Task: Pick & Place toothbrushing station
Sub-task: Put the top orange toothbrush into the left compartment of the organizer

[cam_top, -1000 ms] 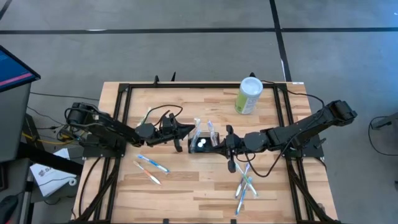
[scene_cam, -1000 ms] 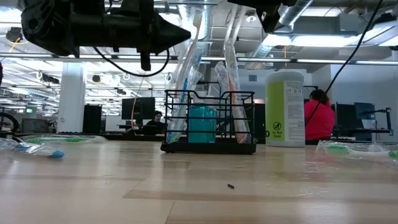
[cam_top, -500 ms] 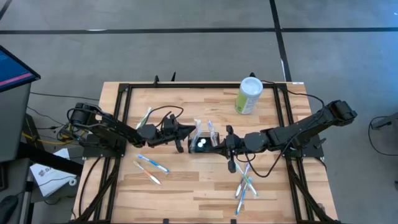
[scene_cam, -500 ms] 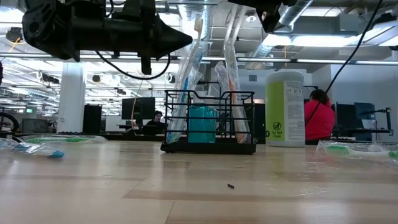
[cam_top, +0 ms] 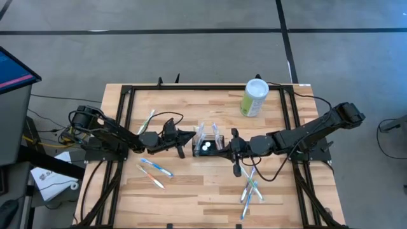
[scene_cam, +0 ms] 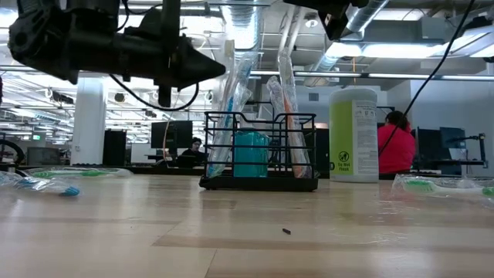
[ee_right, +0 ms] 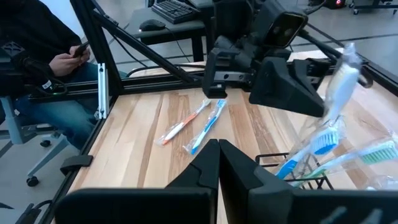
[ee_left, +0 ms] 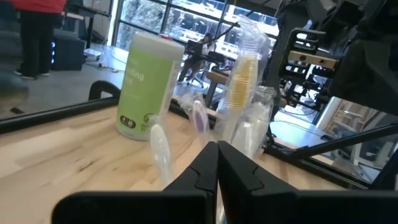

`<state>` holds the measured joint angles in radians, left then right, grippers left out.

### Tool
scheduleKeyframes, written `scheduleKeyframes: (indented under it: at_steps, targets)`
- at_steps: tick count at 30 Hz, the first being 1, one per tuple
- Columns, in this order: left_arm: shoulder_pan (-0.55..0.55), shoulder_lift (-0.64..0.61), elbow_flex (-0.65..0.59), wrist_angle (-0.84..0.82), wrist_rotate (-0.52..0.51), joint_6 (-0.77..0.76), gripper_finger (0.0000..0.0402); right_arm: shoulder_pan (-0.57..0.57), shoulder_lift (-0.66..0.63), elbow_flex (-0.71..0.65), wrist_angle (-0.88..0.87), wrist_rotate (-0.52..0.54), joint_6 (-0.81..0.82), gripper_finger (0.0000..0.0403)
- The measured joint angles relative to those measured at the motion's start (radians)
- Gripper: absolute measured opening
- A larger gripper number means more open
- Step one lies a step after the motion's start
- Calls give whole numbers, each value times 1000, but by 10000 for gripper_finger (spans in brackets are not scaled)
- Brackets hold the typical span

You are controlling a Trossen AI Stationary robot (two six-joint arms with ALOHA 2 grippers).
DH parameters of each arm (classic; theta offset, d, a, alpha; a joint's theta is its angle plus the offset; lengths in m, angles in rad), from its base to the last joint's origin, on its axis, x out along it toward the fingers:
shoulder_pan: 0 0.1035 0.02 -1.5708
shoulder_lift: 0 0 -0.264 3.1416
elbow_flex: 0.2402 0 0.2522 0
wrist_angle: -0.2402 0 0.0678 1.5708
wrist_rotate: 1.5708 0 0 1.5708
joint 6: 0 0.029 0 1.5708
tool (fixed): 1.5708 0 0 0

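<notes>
Black wire caddy [cam_top: 207,144] with wrapped toothbrushes [scene_cam: 287,116] at mid-tabletop, left gripper [cam_top: 189,136] fingers closed on a wrapped toothbrush, just beside it, right gripper [cam_top: 224,147] likewise closed, empty, at its opposite side.

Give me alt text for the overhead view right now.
A small black wire-mesh caddy holding wrapped toothbrushes sits mid-table between the left tool and right tool, both shut. A pale-green canister stands behind; loose wrapped toothbrushes lie in front.

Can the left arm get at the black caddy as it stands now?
Probably yes: the left gripper, fingers shut, hangs right at the caddy's edge. The right gripper crowds the opposite side, and wrapped toothbrushes stick up inside.
</notes>
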<state>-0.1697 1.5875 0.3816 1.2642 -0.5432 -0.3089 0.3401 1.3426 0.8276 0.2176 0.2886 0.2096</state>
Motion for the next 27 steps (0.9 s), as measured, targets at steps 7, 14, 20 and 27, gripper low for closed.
scheduleKeyframes:
  at_steps: [7,14,20,27]
  targets:
    - [-15,0,-3,-12,-25,-11,0,0,0,0,2,0,0,0]
    - [-11,0,-3,-86,-45,-39,0,0,0,0,3,0,0,0]
    - [-13,0,-3,-106,-55,-57,0,0,0,0,3,0,0,0]
    - [-13,0,-3,-130,-56,-70,0,0,0,0,3,0,0,0]
